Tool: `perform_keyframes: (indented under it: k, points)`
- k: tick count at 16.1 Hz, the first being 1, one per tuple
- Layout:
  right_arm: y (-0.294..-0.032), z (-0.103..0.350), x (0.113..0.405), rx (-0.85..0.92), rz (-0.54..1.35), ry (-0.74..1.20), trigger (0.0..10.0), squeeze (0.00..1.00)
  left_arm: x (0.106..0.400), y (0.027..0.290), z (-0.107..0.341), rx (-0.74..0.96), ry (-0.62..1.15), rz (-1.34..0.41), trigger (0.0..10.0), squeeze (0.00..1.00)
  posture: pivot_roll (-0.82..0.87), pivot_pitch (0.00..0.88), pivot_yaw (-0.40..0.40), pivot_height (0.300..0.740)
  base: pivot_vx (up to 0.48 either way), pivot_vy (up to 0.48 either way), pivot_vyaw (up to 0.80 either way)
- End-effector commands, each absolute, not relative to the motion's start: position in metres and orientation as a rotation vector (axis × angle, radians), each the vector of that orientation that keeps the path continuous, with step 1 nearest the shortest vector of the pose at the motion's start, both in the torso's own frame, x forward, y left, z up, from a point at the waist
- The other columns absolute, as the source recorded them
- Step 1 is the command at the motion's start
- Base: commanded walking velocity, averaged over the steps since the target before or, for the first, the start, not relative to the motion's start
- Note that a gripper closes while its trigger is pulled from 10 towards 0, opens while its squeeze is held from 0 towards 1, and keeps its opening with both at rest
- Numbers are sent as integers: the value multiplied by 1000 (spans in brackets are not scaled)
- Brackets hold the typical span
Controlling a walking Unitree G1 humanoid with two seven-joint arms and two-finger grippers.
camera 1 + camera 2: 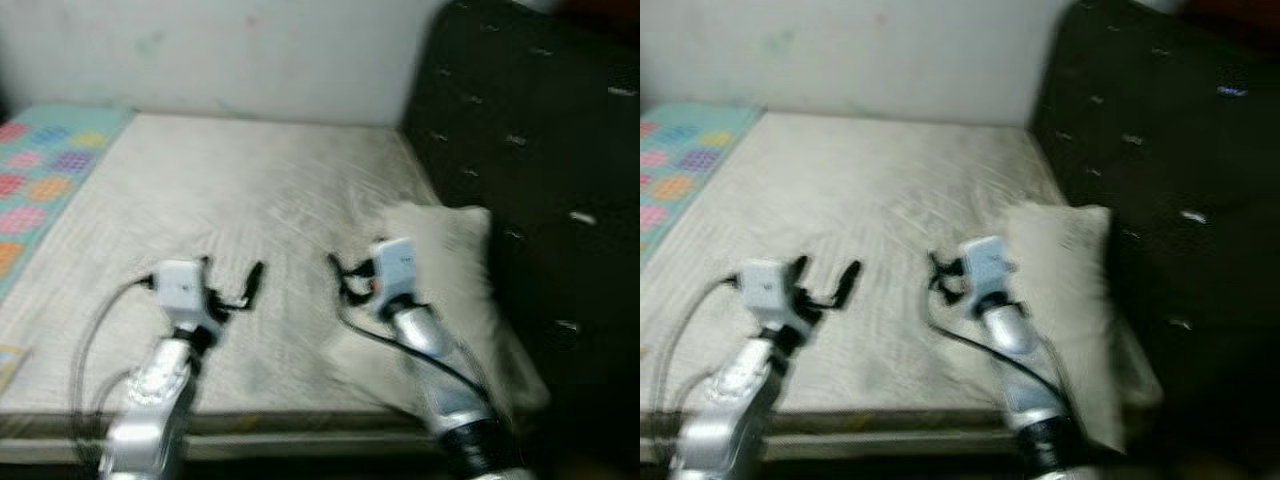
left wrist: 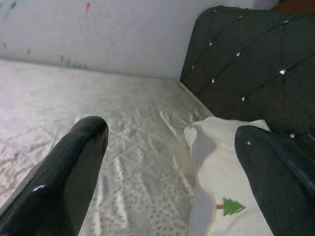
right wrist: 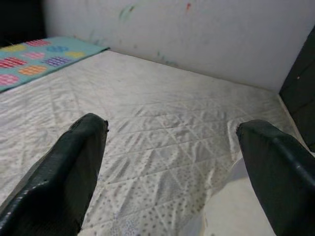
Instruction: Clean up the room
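Note:
A white quilted mattress [image 1: 240, 190] lies bare in front of me. A white pillow [image 1: 450, 270] rests on its right side against a dark tufted headboard [image 1: 530, 150]; the left wrist view shows a small green tree print on the pillow [image 2: 221, 196]. My left gripper [image 1: 232, 280] hovers open over the near middle of the mattress with nothing in it. My right gripper [image 1: 345, 280] is open too, just left of the pillow, and its arm lies over the pillow's near end. In the wrist views both the left gripper [image 2: 170, 130] and the right gripper [image 3: 172, 127] are spread wide.
A turquoise blanket [image 1: 40, 180] with coloured patches covers the mattress's far left. A pale wall [image 1: 220, 50] runs behind the bed. The mattress's front edge [image 1: 300, 420] is close below my arms. The head views are blurred.

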State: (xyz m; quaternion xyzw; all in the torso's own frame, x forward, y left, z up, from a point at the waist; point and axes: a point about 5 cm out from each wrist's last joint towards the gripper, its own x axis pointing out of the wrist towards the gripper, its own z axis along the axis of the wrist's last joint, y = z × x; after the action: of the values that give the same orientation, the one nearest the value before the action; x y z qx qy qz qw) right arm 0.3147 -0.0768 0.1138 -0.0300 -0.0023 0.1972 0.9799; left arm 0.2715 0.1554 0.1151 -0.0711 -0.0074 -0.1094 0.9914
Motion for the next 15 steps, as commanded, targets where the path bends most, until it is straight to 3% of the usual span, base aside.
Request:
perform_keyframes:
  k: [1,9,12,15]
  points:
    - [-84,117,319,-73,376,-16,10000,0,273,151,117,-145,-25,-230,10000,0,-94,0,-42,740,0,0,0]
    - [-84,118,321,-96,374,-34,10000,0,276,152,117,-139,-30,-223,10000,0,-93,0,-39,740,0,0,0]
    - [-84,118,321,-91,372,-36,10000,0,276,152,117,-140,-32,-223,10000,0,-93,0,-39,740,0,0,767]
    - [-84,117,321,-90,370,-33,10000,0,276,152,117,-141,-31,-226,10000,0,-95,0,-39,740,0,-84,138]
